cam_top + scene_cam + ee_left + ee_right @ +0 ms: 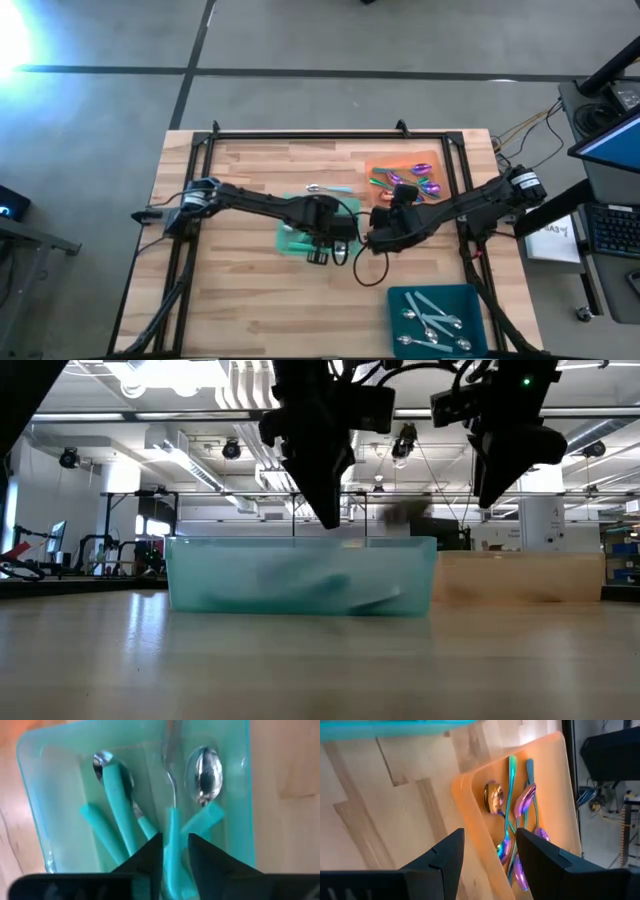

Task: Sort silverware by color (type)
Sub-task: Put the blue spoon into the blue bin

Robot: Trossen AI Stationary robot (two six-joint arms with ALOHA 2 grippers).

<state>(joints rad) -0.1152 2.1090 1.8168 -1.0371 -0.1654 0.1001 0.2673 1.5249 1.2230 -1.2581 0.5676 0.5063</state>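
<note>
High view: on the bench [250, 300], the left end effector [318, 256] hovers over the green tray [290, 238]; the right end effector [378, 240] is beside the orange tray [400, 160].

Left wrist view: its fingers [150, 855] are released above teal-handled spoons [120, 815].

Right wrist view: its fingers [445, 855] are released, empty, over iridescent spoons [522, 802].

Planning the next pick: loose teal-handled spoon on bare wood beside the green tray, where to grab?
Grip the spoon by its teal handle, mid-length, from straight above, tool closing across it. It lies flat with bare wood either side; the silver bowl is rounder. Left tool hangs over the green tray, nearest; right tool by the orange tray.
</note>
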